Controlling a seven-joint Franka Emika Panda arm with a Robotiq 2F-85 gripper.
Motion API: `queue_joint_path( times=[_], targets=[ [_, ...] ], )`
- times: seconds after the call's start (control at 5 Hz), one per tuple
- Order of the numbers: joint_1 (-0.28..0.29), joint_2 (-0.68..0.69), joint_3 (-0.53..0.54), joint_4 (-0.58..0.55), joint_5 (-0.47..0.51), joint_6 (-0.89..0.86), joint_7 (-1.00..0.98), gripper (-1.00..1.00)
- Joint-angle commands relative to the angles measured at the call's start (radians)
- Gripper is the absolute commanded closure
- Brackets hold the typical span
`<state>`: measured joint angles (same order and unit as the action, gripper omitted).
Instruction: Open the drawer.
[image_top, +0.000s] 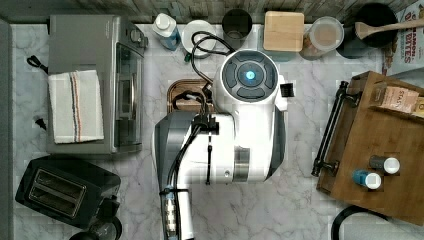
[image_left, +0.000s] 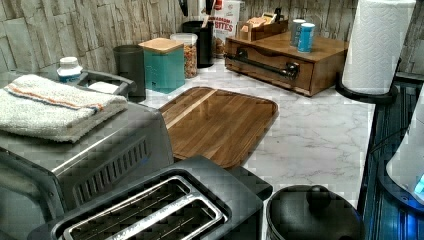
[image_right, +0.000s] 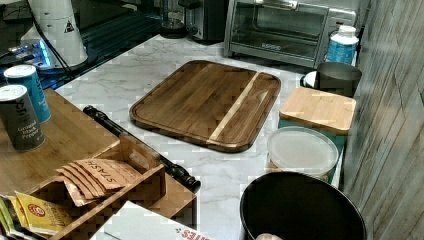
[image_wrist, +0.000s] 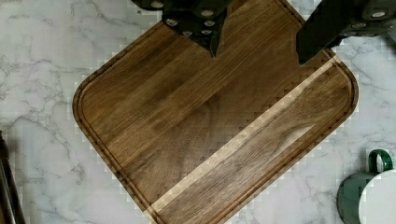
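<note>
The drawer (image_left: 270, 70) is set in the front of a dark-wood box (image_top: 385, 145) at the top view's right, and its front sits flush with the box. A long black bar handle (image_top: 329, 131) (image_left: 262, 63) (image_right: 141, 146) runs across it. My gripper (image_wrist: 259, 53) hangs open above the wooden cutting board (image_wrist: 210, 126), its two black fingers (image_wrist: 312, 39) wide apart with nothing between them. The white arm (image_top: 245, 120) stands over the board in the middle of the counter, well to the left of the handle in the top view.
A silver toaster oven (image_top: 95, 85) with a towel on it and a black toaster (image_top: 65, 192) stand at the top view's left. Jars and canisters (image_top: 283, 31) line the back wall. Two spice tins (image_top: 377, 172) stand on the box. A paper towel roll (image_left: 377, 45) stands beside it.
</note>
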<state>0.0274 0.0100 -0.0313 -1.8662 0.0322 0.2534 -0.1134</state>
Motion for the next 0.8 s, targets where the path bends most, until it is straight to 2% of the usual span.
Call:
queue_joint_path(
  times=[0.2,0.4,0.6,0.8],
  targets=[
    [0.0,-0.009,0.0,-0.012,0.011,0.0,-0.001,-1.0],
    [-0.03,-0.08,-0.031,-0.099,0.006,0.006,-0.201,-1.0],
    [-0.078,-0.098,-0.069,-0.126,-0.047,0.018,-0.372,-1.0],
    [-0.118,-0.077,-0.12,-0.136,-0.043,0.085,-0.539,-1.0]
  ],
)
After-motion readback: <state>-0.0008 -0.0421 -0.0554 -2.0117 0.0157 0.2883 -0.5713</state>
